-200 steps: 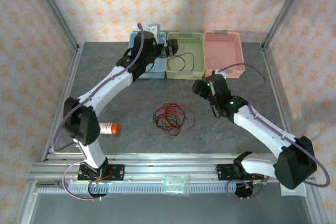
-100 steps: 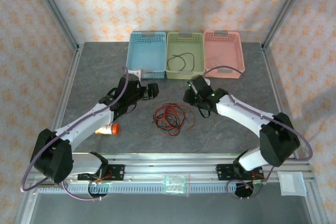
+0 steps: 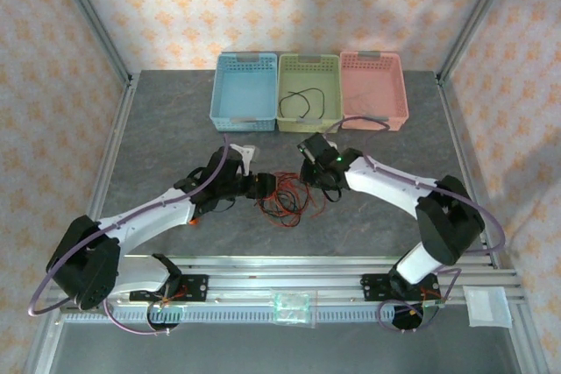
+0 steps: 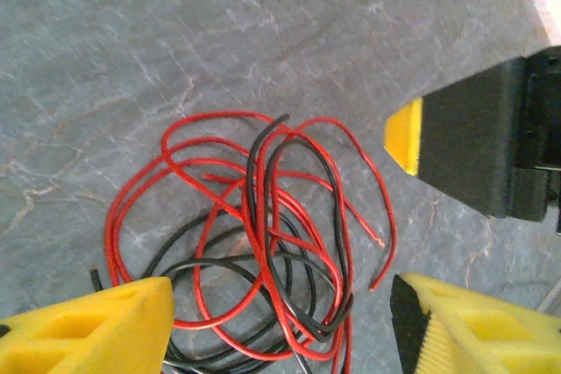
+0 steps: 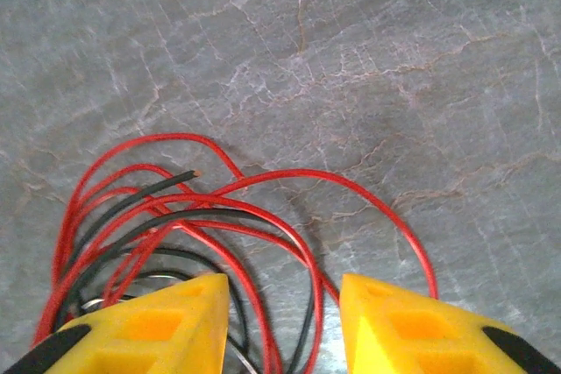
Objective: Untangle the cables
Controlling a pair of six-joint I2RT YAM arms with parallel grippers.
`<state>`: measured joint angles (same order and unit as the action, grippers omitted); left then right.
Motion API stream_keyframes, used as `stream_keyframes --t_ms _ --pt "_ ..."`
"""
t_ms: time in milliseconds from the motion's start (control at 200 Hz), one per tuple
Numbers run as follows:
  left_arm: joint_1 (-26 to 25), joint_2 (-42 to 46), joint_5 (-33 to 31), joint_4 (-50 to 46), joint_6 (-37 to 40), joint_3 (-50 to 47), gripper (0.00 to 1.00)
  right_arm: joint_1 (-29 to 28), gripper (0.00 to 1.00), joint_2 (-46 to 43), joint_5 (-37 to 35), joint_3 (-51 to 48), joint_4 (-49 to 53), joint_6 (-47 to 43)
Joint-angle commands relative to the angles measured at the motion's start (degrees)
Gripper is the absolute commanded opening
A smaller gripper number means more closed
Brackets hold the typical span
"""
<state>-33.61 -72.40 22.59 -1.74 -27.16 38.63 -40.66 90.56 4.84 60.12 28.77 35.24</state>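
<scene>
A tangle of red and black cables (image 3: 282,198) lies on the grey table (image 3: 166,137), in front of the baskets. My left gripper (image 3: 261,187) reaches it from the left and my right gripper (image 3: 308,185) from the right. In the left wrist view the yellow fingers (image 4: 96,326) stand wide apart, open, with the cables (image 4: 272,243) on the table between them, and the left gripper (image 4: 280,330) holds nothing. In the right wrist view my right gripper (image 5: 285,326) is open too. Red and black strands (image 5: 263,234) run through the gap between its fingers (image 5: 153,326).
Three baskets stand in a row at the back: blue (image 3: 219,107), green (image 3: 308,122) with a black cable (image 3: 298,104) in it, and pink (image 3: 374,120). An orange bottle (image 3: 192,220) peeks out under my left arm. The right gripper's black, yellow-tipped finger (image 4: 473,151) is close by.
Both arms swung in from the baskets and came down on either side of the tangle. Both pairs of jaws have narrowed but remain apart.
</scene>
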Motion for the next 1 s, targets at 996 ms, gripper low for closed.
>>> stream_keyframes --t_ms 996 --pt "-3.31 -12.09 -4.77 1.74 -0.22 -0.25 0.73 4.92 0.4 10.91 1.58 2.31 1.09 -28.42"
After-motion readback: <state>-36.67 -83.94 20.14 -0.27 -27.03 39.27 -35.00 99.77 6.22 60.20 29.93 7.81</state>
